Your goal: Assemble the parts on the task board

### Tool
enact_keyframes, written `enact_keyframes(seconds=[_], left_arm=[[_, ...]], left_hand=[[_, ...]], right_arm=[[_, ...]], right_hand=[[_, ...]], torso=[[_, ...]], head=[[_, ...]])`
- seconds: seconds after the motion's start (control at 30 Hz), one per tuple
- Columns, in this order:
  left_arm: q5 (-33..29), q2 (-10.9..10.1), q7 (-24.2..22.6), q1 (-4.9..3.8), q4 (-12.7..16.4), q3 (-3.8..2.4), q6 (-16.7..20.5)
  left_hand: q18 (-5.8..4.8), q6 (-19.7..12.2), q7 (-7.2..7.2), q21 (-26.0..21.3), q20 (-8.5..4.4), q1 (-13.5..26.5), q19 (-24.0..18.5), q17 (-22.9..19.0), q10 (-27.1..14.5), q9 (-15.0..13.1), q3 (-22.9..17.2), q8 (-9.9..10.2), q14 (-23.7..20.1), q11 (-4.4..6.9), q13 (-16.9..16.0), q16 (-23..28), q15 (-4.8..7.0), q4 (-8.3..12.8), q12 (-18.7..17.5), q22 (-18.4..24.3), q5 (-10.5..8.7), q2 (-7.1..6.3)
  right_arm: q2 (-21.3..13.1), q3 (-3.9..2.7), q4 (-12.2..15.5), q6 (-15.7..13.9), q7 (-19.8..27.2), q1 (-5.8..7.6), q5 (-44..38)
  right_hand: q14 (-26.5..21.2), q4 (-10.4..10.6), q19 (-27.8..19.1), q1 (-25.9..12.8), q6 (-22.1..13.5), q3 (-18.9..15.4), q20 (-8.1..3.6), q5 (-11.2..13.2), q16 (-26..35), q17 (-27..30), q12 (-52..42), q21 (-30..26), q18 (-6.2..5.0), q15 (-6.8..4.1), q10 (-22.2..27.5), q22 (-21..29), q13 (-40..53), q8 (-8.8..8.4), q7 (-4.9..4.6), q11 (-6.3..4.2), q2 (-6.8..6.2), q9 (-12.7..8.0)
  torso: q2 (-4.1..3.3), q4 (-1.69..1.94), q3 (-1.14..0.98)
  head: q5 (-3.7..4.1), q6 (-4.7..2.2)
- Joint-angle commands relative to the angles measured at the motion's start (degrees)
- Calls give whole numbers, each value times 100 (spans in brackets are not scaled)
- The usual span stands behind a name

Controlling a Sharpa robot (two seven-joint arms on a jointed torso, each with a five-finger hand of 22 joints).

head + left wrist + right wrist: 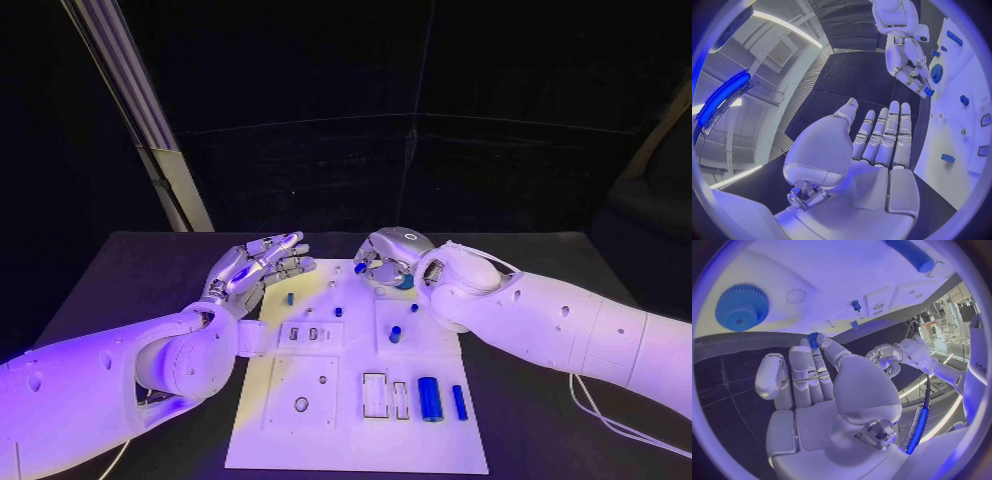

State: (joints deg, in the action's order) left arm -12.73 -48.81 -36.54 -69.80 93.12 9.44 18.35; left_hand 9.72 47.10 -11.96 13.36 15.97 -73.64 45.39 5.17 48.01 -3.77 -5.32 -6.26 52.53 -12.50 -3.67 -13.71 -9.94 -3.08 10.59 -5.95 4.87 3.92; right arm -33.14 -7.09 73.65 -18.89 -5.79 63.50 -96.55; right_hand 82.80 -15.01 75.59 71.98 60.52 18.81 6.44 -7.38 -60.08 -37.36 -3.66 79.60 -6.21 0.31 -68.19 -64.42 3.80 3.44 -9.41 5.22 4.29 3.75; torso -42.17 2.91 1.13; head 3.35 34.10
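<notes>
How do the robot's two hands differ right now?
The left hand holds nothing, its fingers straight and side by side; the right hand pinches a small blue part at its fingertips. The left hand hangs over the left edge of the white board; the right hand is at the board's far end, near a blue gear. Both are silver, on white arms.

Two smooth white arms, left arm (101, 385) and right arm (577, 330), end in a silver segmented left hand (260, 265) and right hand (389, 257). Small dark screw holes dot the right arm's shell; a thin white cable (613, 420) trails beneath it.
</notes>
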Motion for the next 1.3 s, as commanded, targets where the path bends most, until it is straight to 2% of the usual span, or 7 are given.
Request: enact_keyframes(seconds=[0.03, 0.27, 0.43, 0.53, 0.77, 1.03, 1.3], left_arm=[[-15, 7, -101, -16, 3, -5, -118], [-15, 20, -102, -28, -15, -5, -131], [-42, 19, -100, -50, -14, -6, -127], [-52, 26, -92, -56, -19, -6, -126], [-61, 39, -81, -62, -36, -6, -126], [-62, 74, -78, -64, -49, -6, -141], [-62, 102, -74, -65, -76, -6, -136]], left_hand=[[68, 5, -331, -7, 11, 4, 36, -6, -48, 4, -16, 19, 52, -2, 5, -33, 3, -7, 35, 9, -13, 42], [68, 5, -331, -7, 11, 4, 36, -6, -48, 4, -16, 19, 52, -2, 5, -33, 3, -7, 35, 9, -13, 42], [68, 7, -331, -7, 11, 10, 39, -6, -47, 4, -16, 18, 54, -2, 4, -35, 3, -8, 37, 10, -13, 42], [68, 14, -328, -9, 10, -3, 46, -9, -42, 2, -24, 17, 58, 0, 3, -38, 5, 17, 45, 14, -11, 30], [68, 15, -327, -10, 10, -6, 48, -10, -41, 2, -27, 17, 58, 1, 3, -38, 5, 25, 47, 16, -11, 26], [68, 15, -327, -10, 10, -6, 48, -10, -41, 2, -27, 17, 58, 1, 3, -38, 5, 25, 47, 16, -11, 26], [68, 15, -327, -10, 10, -6, 48, -10, -41, 2, -27, 17, 58, 1, 3, -38, 5, 25, 47, 16, -11, 26]], right_arm=[[116, -4, -155, -293, 96, 38, 91], [399, -4, -493, -209, 129, 74, 97], [542, -2, -664, -150, 120, 91, 91], [598, -2, -732, -131, 123, 97, 82], [710, -1, -861, 74, 208, 107, 73], [838, 1, -1059, 172, 256, 110, 72], [944, 4, -1193, 162, 273, 110, 71]], right_hand=[[-29, 14, -47, -15, -10, 74, 7, 34, -41, 11, 12, 25, 99, 5, 21, -2, -3, 22, -37, 22, -82, 0], [-34, 55, -47, -40, -28, 183, 13, 33, -48, 26, 12, 30, 99, 12, 41, -7, -3, 21, -44, 32, -146, 0], [-35, 76, -48, -51, -38, 233, 16, 34, -55, 25, 12, 31, 100, 15, 52, -7, -3, 21, -50, 37, -177, 0], [-35, 76, -48, -51, -38, 233, 16, 34, -55, 25, 12, 31, 100, 15, 52, -7, -3, 21, -50, 37, -177, 0], [-35, 183, -50, -143, -45, 305, 25, -40, -80, 24, 6, 35, 100, 22, 51, -10, 2, 27, -53, 40, -317, 3], [-35, 193, -53, -149, -46, 312, 25, -49, -82, 25, 6, 35, 99, 22, 51, -7, 2, 27, -52, 40, -330, 3], [-35, 193, -53, -149, -46, 312, 25, -49, -82, 25, 6, 35, 99, 22, 51, -7, 2, 27, -52, 40, -330, 3]], torso=[[-8, 8, 7], [-14, 20, -1], [-22, 15, 7], [-18, 5, -2], [-12, 2, -4], [-10, 16, -2], [-14, 8, -1]], head=[[-22, -7], [-38, -1], [-51, 0], [-67, 5], [-80, 30], [-100, 58], [-105, 62]])
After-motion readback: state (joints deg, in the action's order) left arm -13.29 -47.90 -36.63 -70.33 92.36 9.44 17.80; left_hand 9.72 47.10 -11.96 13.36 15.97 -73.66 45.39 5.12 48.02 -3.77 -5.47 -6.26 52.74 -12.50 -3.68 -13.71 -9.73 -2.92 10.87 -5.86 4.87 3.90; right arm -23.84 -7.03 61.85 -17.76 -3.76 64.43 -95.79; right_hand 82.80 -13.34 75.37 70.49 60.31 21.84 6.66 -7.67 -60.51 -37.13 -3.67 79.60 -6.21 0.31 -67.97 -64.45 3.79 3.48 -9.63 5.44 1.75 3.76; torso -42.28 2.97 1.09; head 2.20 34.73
